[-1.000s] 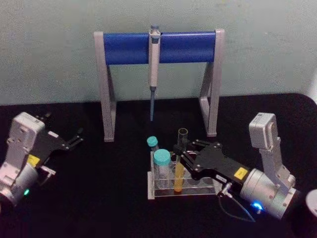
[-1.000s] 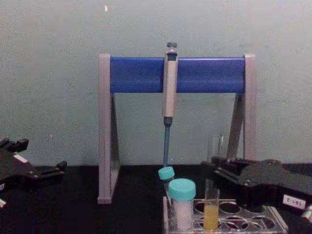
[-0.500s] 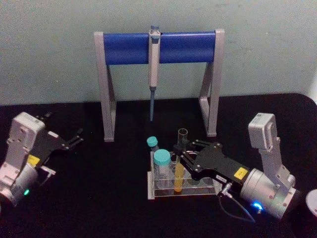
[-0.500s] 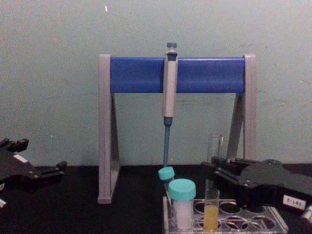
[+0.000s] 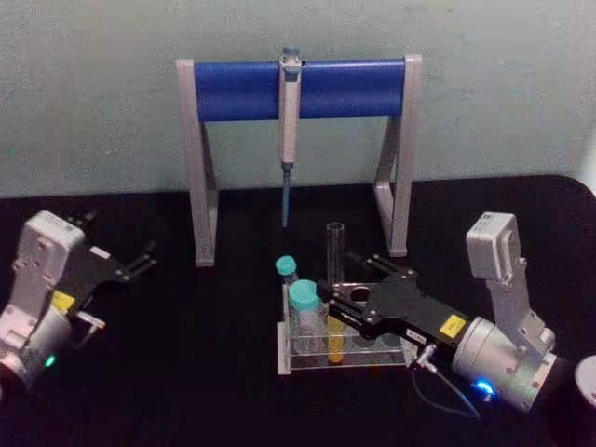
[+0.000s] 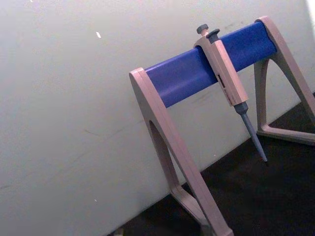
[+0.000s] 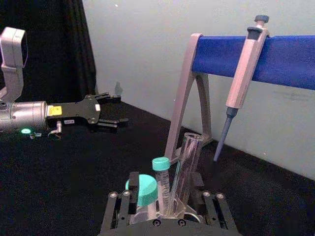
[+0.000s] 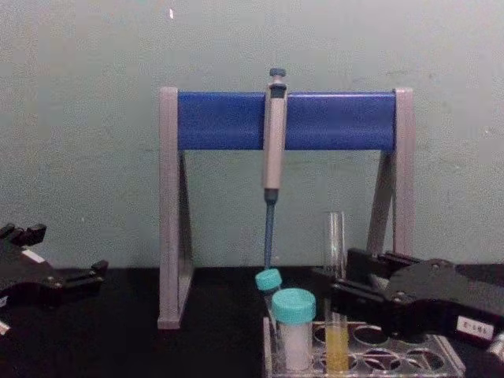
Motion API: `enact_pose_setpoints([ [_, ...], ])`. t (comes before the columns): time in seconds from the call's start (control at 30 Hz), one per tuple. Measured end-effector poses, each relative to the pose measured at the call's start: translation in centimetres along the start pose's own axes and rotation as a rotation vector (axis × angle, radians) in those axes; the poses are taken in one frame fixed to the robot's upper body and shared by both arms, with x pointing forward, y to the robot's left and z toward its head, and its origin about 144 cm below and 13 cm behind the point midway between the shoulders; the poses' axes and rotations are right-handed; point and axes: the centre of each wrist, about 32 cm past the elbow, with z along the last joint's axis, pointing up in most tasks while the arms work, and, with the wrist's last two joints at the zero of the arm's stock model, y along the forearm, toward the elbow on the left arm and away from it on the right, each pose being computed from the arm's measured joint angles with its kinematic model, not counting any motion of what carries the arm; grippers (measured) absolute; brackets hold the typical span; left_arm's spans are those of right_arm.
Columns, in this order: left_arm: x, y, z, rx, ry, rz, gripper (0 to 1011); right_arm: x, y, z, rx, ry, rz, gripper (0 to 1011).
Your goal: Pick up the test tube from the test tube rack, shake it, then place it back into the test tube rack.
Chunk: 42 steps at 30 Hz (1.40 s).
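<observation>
At far left the left gripper (image 5: 140, 256) idles low over the black tabletop (image 5: 186, 372), fingers spread on nothing. Right of centre, the test tube (image 5: 334, 279) stands upright in the test tube rack (image 5: 307, 358), long axis vertical, mouth up. The right gripper (image 5: 337, 300) is opening around its middle, letting go of it.

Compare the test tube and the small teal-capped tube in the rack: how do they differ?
The test tube is taller and uncapped; the small teal-capped tube is shorter and capped. The test tube holds yellow-orange liquid and sits between the right gripper fingers; the capped tube stands free. Both are upright in the test tube rack.
</observation>
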Motion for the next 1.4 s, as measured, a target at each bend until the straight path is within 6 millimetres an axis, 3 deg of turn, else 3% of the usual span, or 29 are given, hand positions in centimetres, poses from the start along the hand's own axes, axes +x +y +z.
enact_pose_setpoints([
  [0.43, 0.0, 0.0, 0.0, 0.000, 0.000, 0.000, 1001, 0.0, 0.0, 0.0, 0.002, 0.001, 0.000, 1000],
  [1.03, 0.0, 0.0, 0.0, 0.000, 0.000, 0.000, 1001, 0.2, 0.1, 0.5, 0.026, -0.003, 0.000, 1000],
  [1.4, 0.0, 0.0, 0.0, 0.000, 0.000, 0.000, 1001, 1.0, -0.5, 4.0, 0.192, -0.129, -0.091, 1000],
])
